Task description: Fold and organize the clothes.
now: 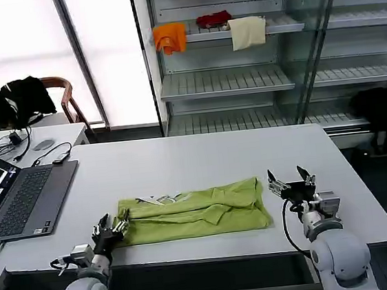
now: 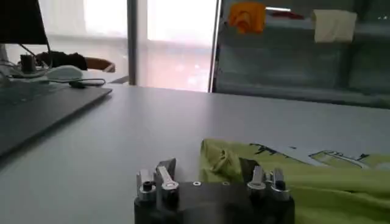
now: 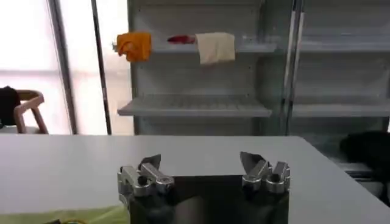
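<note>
- The left gripper (image 1: 111,230) is hovering low at the near edge of the table (image 1: 201,154), its fingers spread and gripping nothing, with the near-left corner of the T-shirt (image 1: 195,213) lying just ahead of its tips.
- The right gripper (image 1: 291,182) is sitting just beside the shirt's right end, jaws released and empty, a little clear of the cloth.
- The T-shirt is lying flat as a long band between the 2 grippers, already folded at least once by the look of it, with the white print (image 2: 317,156) showing along its far edge.
- Judging from this, the step in hand is the left gripper alone taking hold of the left end and pulling the shirt left: it should be closing on all layers at that end, not just the top one, and it should be pulling evenly so the band is not twisting.
- The rumpled ridge near the right gripper is likely to bunch, so a low, flat pinch is looking wiser there.
- Beyond the left gripper, a laptop (image 1: 22,197) is lying open on the table, well apart from the shirt; a swing outward could be clipping it.
- Farther off, behind the table, a shelf unit (image 1: 242,77) is holding an orange cloth (image 1: 170,36), a red cloth (image 1: 213,19) and a cream cloth (image 1: 247,32).
- A chair (image 1: 64,96) is standing far beyond the laptop.
</note>
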`<state>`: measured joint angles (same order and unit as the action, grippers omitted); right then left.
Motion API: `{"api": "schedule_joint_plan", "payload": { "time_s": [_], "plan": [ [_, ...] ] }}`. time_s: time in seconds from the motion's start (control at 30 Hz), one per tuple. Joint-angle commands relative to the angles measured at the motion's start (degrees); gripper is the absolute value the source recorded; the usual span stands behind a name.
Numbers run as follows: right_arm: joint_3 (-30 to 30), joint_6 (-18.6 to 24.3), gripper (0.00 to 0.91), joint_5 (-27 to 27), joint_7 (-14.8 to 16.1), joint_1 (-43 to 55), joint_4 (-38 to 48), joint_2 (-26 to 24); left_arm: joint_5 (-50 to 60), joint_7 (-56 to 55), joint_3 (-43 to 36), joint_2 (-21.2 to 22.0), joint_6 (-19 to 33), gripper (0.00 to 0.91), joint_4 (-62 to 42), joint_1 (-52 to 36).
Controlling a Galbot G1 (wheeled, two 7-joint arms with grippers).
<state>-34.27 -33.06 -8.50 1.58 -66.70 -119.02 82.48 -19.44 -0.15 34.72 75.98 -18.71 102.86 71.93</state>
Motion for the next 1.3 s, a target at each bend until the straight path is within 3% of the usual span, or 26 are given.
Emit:
{"api": "schedule_joint_plan", "payload": {
  "time_s": [0.03,0.67,1.0,1.03,1.07,1.1,1.3],
  "plan": [
    [-0.36,-0.05,0.907,-0.76,0.15,0.12,0.4,0.14,0.06,-0.11,-0.35,0.33,2.05,0.0,-0.73,0.64],
    [-0.7,-0.06,0.907,-0.88,0.43,-0.27,0.62,0.43,3.68,3.03,-0.7,0.94,6.23,0.0,0.19,1.01],
    [-1.23,-0.05,0.907,-1.43,0.22,-0.41,0.73,0.01,6.34,7.89,5.77,-3.11,5.47,0.0,0.14,0.8],
    [-1.1,-0.05,0.907,-1.39,0.21,-0.41,0.84,0.16,4.8,7.94,5.52,-3.04,4.52,0.06,0.28,1.27],
    [-1.03,-0.05,0.907,-1.36,0.22,-0.4,0.87,0.28,4.38,7.87,5.18,-2.74,4.11,0.816,0.32,1.57],
    [-0.9,-0.04,0.907,-1.34,0.22,-0.38,0.91,0.38,4.25,7.87,4.96,-2.24,3.84,0.907,0.35,1.82],
    [-0.2,-0.05,0.907,-1.04,0.2,-0.23,0.85,0.69,4.76,5.55,2.59,0.63,3.84,0.907,-0.57,1.75]
  ]
}}
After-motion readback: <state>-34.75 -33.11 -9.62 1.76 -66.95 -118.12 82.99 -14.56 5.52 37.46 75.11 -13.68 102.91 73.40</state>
